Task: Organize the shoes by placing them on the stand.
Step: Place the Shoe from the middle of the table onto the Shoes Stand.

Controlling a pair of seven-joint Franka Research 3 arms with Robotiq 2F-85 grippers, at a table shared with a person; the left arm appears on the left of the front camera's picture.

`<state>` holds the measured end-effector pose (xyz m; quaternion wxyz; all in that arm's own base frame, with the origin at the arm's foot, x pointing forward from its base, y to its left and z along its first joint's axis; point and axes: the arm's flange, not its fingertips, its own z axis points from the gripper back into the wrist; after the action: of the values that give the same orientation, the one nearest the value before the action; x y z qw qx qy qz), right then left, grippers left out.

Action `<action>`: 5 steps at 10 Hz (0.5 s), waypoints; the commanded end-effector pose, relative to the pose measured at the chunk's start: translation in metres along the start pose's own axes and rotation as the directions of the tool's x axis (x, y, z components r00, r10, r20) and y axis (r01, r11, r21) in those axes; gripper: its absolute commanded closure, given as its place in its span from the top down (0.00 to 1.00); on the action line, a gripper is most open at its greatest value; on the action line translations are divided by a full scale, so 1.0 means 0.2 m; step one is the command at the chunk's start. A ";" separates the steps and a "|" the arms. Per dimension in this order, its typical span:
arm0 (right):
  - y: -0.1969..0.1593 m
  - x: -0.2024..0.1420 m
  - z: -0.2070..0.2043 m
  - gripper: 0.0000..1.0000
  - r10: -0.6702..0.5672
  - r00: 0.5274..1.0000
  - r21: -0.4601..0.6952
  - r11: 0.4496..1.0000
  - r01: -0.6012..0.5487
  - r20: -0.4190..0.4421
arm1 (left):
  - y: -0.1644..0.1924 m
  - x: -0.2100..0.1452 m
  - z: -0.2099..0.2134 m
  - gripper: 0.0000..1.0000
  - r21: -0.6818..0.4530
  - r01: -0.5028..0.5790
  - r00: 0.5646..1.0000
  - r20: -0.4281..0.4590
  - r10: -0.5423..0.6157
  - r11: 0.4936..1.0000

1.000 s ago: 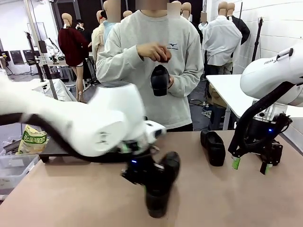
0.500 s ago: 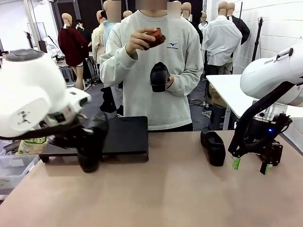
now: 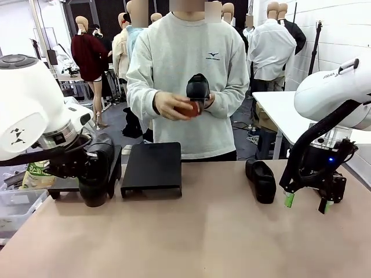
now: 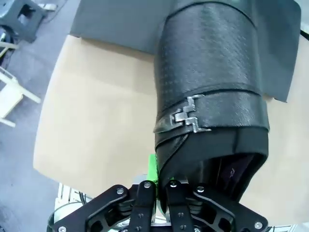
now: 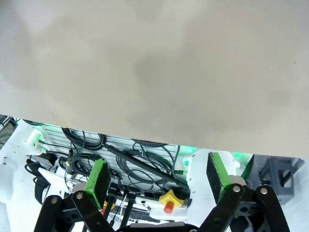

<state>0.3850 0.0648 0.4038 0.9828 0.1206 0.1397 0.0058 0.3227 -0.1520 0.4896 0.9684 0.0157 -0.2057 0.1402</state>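
Observation:
My left gripper [image 3: 81, 168] is shut on the heel rim of a glossy black shoe [image 3: 96, 171], which points toe away from me at the right part of the left one of two low black stands [image 3: 152, 168]. In the left wrist view the shoe [image 4: 212, 96] has a small metal buckle and its toe lies over the stand [image 4: 120, 24], with the left gripper [image 4: 161, 191] shut on its rim. A second black shoe [image 3: 261, 180] lies on the table at the right. The person across the table holds a third shoe [image 3: 197, 88] at chest height. My right gripper [image 3: 307, 201] hangs open above the table at the far right, and the right wrist view shows it [image 5: 159, 176] with nothing between its green pads.
The person's other hand holds a small reddish object [image 3: 186, 109]. A clear plastic bin [image 3: 14, 209] and a green and yellow bag [image 3: 40, 171] sit off the table's left edge. A white table [image 3: 284, 110] stands behind on the right. The tan tabletop [image 3: 203, 237] lies bare in front.
My left arm swung the held shoe from the table's front middle leftward to the right part of the left stand. The person's hand with the reddish object rose, then dropped to the shoe. The right arm stayed still.

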 end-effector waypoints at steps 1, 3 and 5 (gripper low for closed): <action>-0.01 0.00 0.01 1.00 0.010 1.000 -0.022 1.000 -0.010 -0.009 | 0.03 0.02 -0.01 0.00 0.004 -0.027 1.000 -0.003 0.027 1.000; -0.01 0.00 0.01 1.00 0.010 1.000 -0.022 1.000 -0.010 -0.009 | 0.12 0.27 -0.10 0.00 -0.065 -0.061 0.992 0.102 0.068 0.996; -0.01 0.00 0.01 1.00 0.010 1.000 -0.022 1.000 -0.010 -0.009 | 0.24 0.54 -0.29 0.00 -0.017 -0.011 0.996 0.086 0.013 1.000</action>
<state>0.3850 0.0647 0.4040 0.9828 0.1206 0.1395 0.0058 0.3869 -0.0832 0.4832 0.9551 0.0047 -0.2522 0.1554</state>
